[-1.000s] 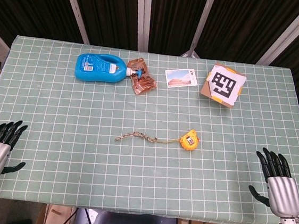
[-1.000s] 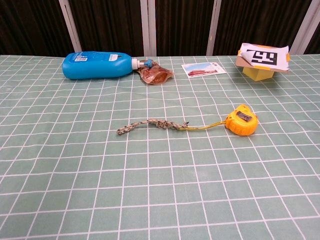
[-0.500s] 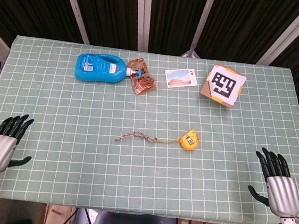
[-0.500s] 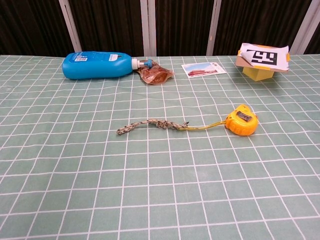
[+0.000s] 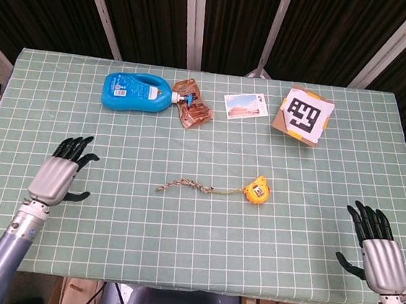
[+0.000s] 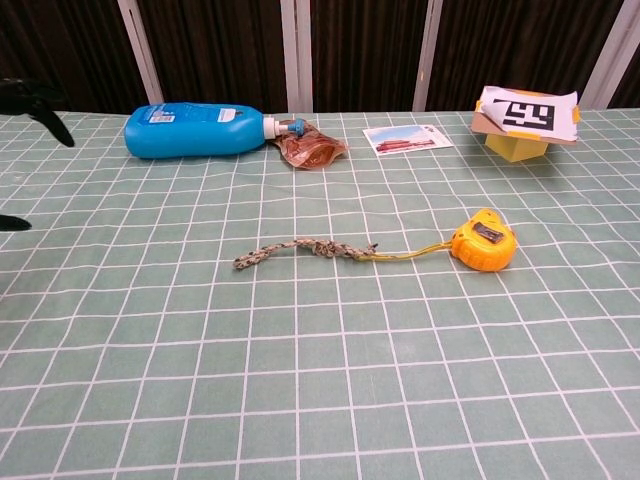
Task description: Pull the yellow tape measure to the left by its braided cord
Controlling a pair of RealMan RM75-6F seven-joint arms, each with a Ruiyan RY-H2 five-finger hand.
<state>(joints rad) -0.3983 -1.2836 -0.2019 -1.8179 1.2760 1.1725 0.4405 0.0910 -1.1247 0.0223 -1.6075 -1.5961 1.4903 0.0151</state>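
Right hand (image 5: 379, 250) hovered at the table's (image 5: 199, 260) near edge, well right of the tape measure (image 5: 257, 190), fingers spread, holding nothing. It had no part in this step.

Left hand (image 5: 58, 175) was over the cloth well to the left of the tape measure, fingers apart and empty; in the chest view only dark fingertips (image 6: 40, 100) showed at the frame edge.

Tape measure lay on its side near mid-table. The braided cord (image 5: 185, 186) ran leftward from it, joined by a thin yellowish strap; its free frayed end lay nearest the left hand, a knot partway along.

Judgement: step in hand is the reach to the cord, grasp not yet made. To do it well:
- Aim for the free end or the knot, not the strap.
- Pinch low against the cloth; the cord is thin and flat.
- Pull straight left along the cord's line, slowly, so the case slides rather than rolls.

Farther back from the tape measure: blue bottle (image 5: 137, 91), brown wrapper (image 5: 193, 109), a card (image 5: 245, 105), and a box (image 5: 303, 115).
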